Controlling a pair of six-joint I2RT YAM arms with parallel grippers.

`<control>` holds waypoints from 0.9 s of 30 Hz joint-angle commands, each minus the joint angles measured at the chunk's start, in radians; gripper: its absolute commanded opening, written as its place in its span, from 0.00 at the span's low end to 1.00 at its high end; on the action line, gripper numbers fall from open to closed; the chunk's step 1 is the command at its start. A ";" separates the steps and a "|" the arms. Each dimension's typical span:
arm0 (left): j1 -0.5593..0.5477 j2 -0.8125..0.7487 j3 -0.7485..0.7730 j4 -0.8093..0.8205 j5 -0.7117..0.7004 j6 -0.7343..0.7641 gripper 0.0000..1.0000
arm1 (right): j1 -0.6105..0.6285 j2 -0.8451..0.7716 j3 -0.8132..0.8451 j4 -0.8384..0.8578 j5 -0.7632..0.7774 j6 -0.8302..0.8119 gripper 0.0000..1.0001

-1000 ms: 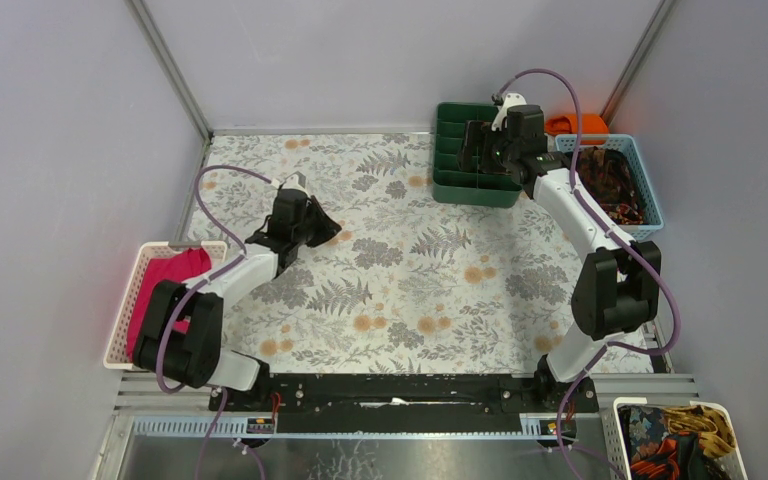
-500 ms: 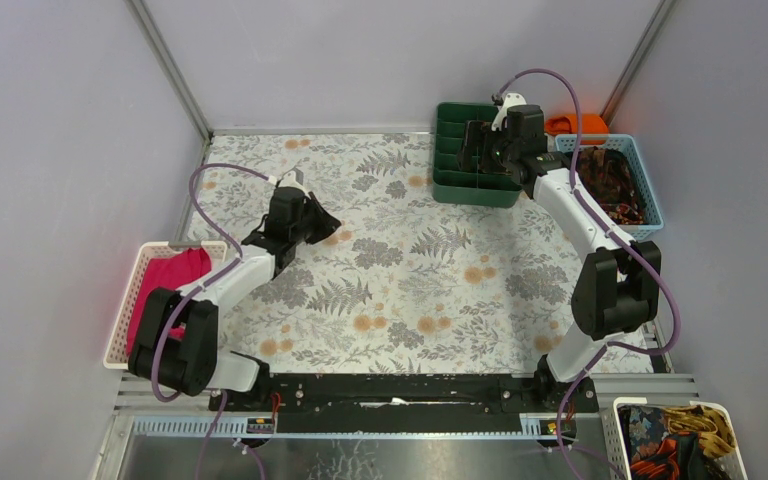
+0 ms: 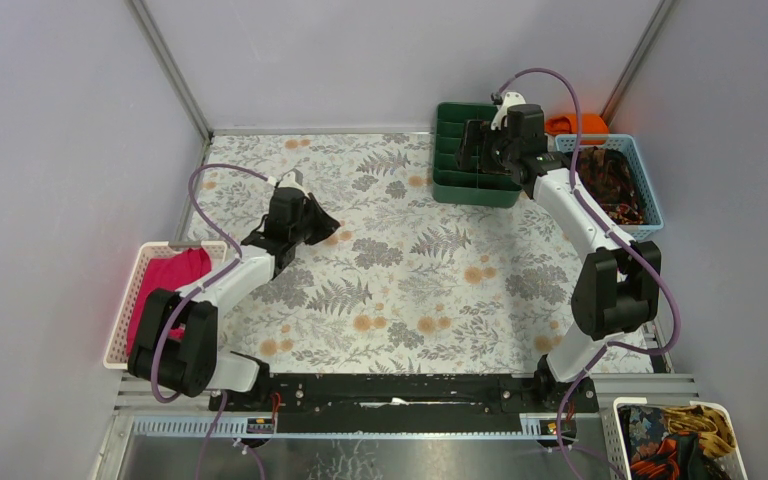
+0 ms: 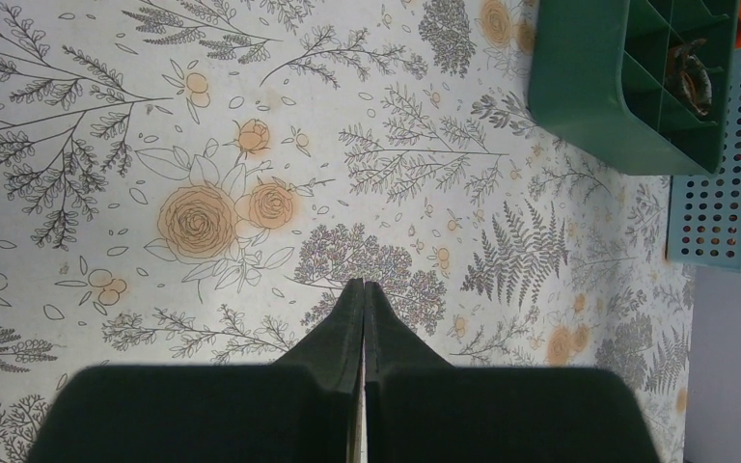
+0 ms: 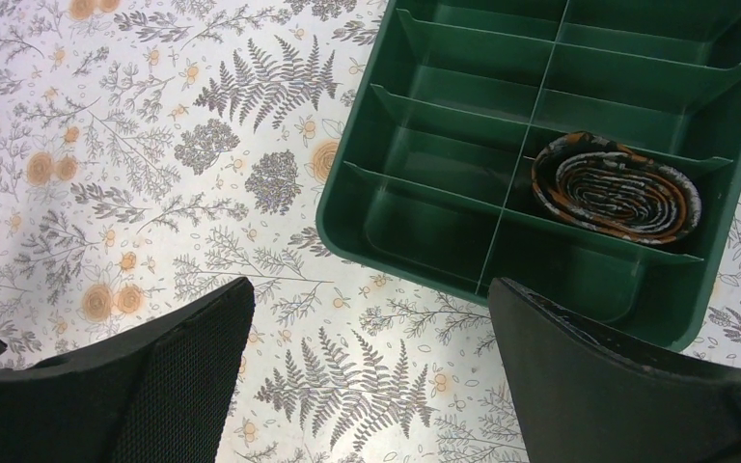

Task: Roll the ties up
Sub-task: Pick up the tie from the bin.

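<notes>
One tie (image 5: 616,188) lies rolled in a coil in a compartment of the green divided tray (image 5: 347,222); the left wrist view shows the same rolled tie (image 4: 691,72). More ties (image 3: 615,185) are heaped loose in the blue basket (image 3: 650,190) at the back right. My right gripper (image 5: 369,289) hangs open and empty over the tray's near edge (image 3: 475,200). Over the floral cloth at mid-left, my left gripper (image 4: 363,286) is shut with nothing between its fingers; the top view shows this left gripper (image 3: 328,222) too.
A white basket (image 3: 120,320) holding a magenta cloth (image 3: 165,275) sits at the left edge. An orange cloth (image 3: 580,123) lies behind the blue basket. Another white basket (image 3: 730,420) with patterned fabric stands at the near right. Grey walls close in the table.
My left arm has shifted slightly and then stopped. The right arm has not moved.
</notes>
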 commanded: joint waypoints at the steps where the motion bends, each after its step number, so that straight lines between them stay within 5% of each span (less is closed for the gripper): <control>1: 0.000 -0.021 0.013 -0.007 -0.015 0.011 0.00 | 0.003 -0.035 0.003 0.037 -0.030 0.005 1.00; 6: 0.000 -0.018 0.015 -0.004 -0.012 0.011 0.00 | 0.002 -0.039 0.000 0.047 0.007 0.011 1.00; 19: 0.002 0.003 0.021 0.033 0.027 0.010 0.00 | -0.139 0.106 0.207 -0.145 0.422 0.070 0.99; 27: 0.003 0.048 0.033 0.065 0.054 0.012 0.00 | -0.317 0.333 0.436 -0.296 0.477 0.125 0.72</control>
